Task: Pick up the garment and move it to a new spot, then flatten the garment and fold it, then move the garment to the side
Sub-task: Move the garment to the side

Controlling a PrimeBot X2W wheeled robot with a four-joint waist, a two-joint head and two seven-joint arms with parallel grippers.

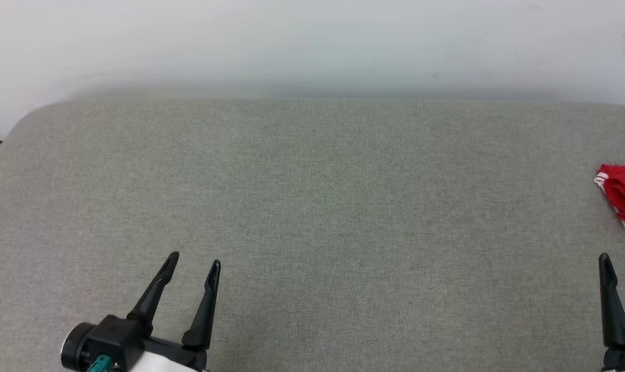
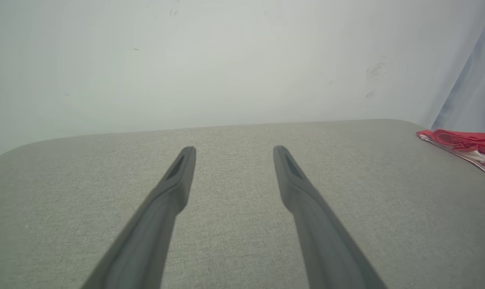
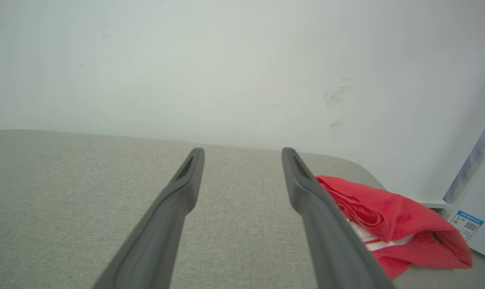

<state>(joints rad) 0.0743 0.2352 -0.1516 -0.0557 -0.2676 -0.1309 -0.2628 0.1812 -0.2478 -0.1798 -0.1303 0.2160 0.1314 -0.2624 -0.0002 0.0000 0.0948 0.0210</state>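
The shirt point(image 1: 624, 196) lay bunched at the frame's right edge on the grey bench point(image 1: 312, 206), while the left gripper point(image 1: 194, 261) and right gripper point(image 3: 243, 151) were both spread apart and empty.

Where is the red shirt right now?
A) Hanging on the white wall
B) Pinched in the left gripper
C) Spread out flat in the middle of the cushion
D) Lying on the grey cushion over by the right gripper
D: the garment lies bunched on the grey cushion at its right end, beside the open right gripper, which holds nothing.
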